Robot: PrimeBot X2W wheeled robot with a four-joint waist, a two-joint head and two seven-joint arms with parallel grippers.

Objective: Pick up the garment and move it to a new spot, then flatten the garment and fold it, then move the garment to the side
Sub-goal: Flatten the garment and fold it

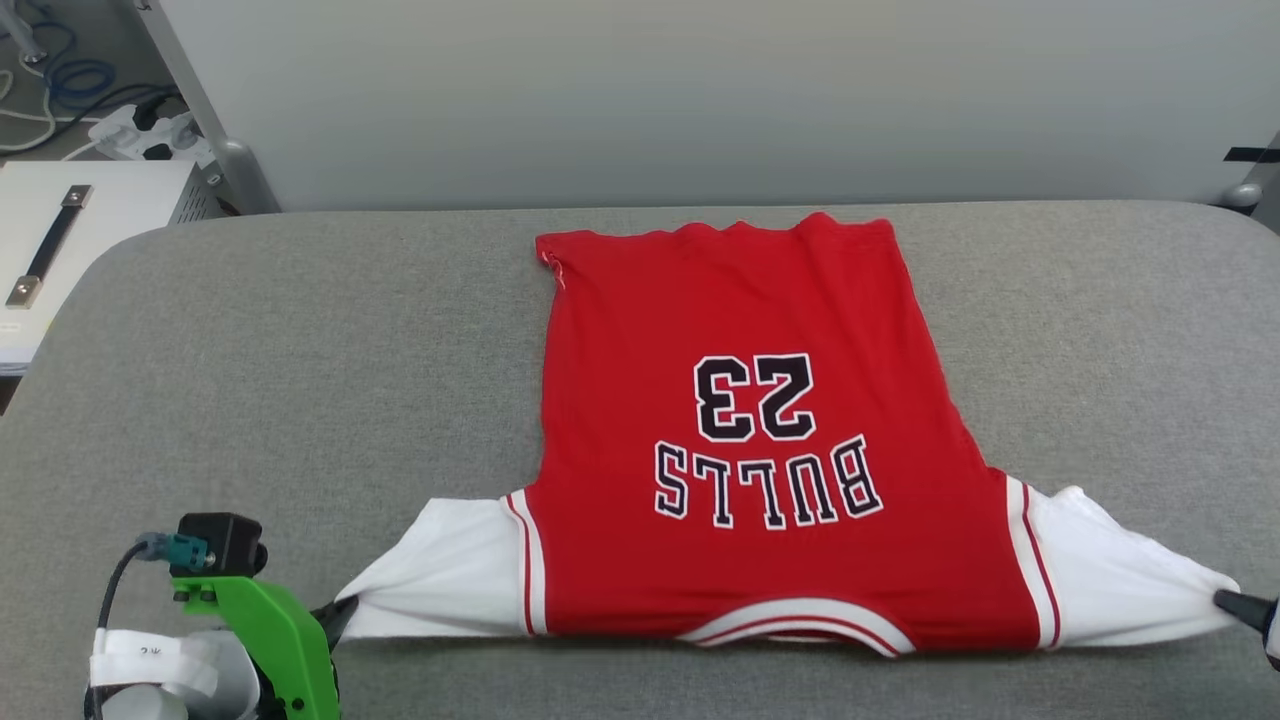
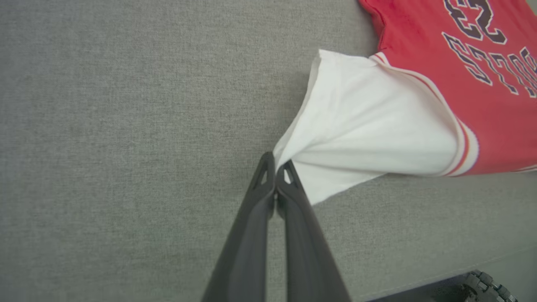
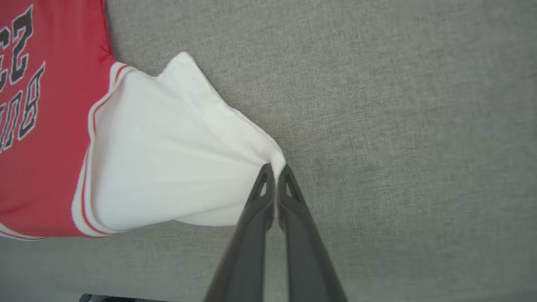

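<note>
The fingers (image 2: 256,209) of your left gripper (image 2: 275,165) are pressed together on the tip of one white sleeve (image 2: 369,134), and the fingers (image 3: 293,218) of your right gripper (image 3: 276,171) are pinched the same way on the other sleeve (image 3: 168,159). Each sleeve is drawn out into a taut, creased point. In the head view, the left gripper (image 1: 335,615) sits at 8 o'clock and the right gripper (image 1: 1240,605) at 4 o'clock. The garment (image 1: 620,330) is spread flat between them in the middle of the table (image 1: 300,350). It is thin, soft red cloth with its wavy hem toward 12 o'clock and its striped red-and-white collar (image 1: 800,622) toward 6 o'clock. Dark, white-edged letters reading "BULLS" and the number 23 appear upside down to you. The body narrows toward the hem, and striped trim runs along both sleeve seams. The table is covered in a grey woven fabric with a fine grain and has rounded corners. A green plastic bracket (image 1: 270,630) carrying a small dark camera block rides on your left wrist at 7 o'clock. Off the table at 10 o'clock stands a white box (image 1: 100,215) with a dark strap handle, and beyond it lie a power strip (image 1: 140,135) and loose cables. A plain, pale wall (image 1: 700,100) closes the far side at 12 o'clock.
</note>
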